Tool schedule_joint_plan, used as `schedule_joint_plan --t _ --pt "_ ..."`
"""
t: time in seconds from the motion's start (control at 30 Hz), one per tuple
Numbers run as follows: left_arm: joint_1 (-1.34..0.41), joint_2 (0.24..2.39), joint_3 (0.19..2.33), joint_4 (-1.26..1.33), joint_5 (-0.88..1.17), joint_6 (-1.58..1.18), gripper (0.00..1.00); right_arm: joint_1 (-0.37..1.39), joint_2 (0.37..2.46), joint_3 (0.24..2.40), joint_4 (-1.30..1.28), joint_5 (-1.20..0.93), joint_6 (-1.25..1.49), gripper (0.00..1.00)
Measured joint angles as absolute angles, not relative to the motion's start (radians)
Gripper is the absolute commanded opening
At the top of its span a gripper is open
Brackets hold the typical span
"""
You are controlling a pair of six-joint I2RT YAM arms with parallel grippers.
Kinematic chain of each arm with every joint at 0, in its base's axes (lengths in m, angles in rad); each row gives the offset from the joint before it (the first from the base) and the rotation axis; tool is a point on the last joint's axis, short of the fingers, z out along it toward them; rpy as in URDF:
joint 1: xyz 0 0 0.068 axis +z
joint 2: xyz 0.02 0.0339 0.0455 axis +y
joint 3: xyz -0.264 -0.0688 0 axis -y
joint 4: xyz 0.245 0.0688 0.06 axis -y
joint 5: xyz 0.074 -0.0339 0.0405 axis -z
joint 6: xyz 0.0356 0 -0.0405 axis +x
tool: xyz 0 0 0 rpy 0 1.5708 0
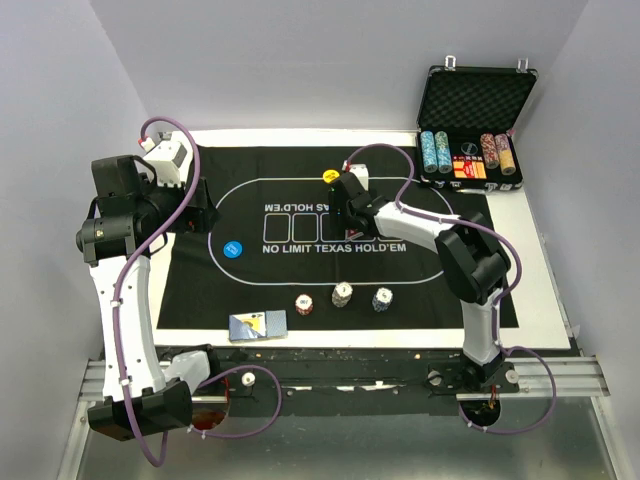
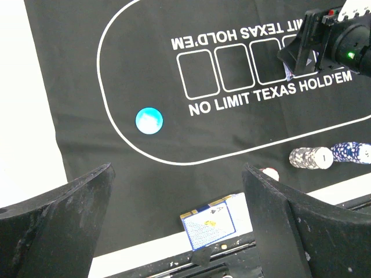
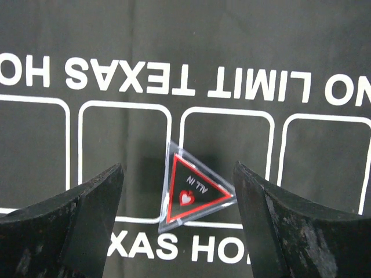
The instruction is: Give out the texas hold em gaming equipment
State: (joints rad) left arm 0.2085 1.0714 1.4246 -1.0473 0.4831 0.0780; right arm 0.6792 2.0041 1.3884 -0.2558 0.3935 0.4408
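A clear triangular marker (image 3: 192, 189) with a red border and "ALL IN" lies on the black mat (image 3: 232, 35), between the fingers of my open right gripper (image 3: 178, 168). Its right corner reaches the right finger (image 3: 272, 231). In the top view that gripper (image 1: 345, 207) hovers over the mat's card boxes and hides the marker. A yellow button (image 1: 330, 176) sits just behind it and a blue button (image 1: 232, 247) lies to the left. Red (image 1: 304, 303), white (image 1: 342, 295) and blue (image 1: 382, 299) chip stacks stand near the front. Blue-backed cards (image 2: 211, 227) lie at the mat's near edge. My left gripper (image 2: 178, 168) hangs open and empty above the mat.
An open black foam-lined case (image 1: 475, 100) at the back right holds several more chip stacks (image 1: 436, 151) and a card box. White walls close in the table on both sides. The arms' bases and cables run along the near edge.
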Motion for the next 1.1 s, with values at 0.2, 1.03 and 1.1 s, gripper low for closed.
schedule_joint_plan --t 0.2,1.03,1.1 --pt "0.208 1.071 1.425 -1.056 0.483 0.076 0.99 0.678 2.061 1.429 -0.257 0.453 0.417 0.78" --pt "0.208 1.034 1.424 -1.067 0.480 0.082 0.99 0.599 1.757 1.027 -0.489 0.597 0.675 0.39" --pt "0.208 1.034 1.424 -1.068 0.481 0.082 0.99 0.580 1.706 0.968 -0.513 0.605 0.717 0.38"
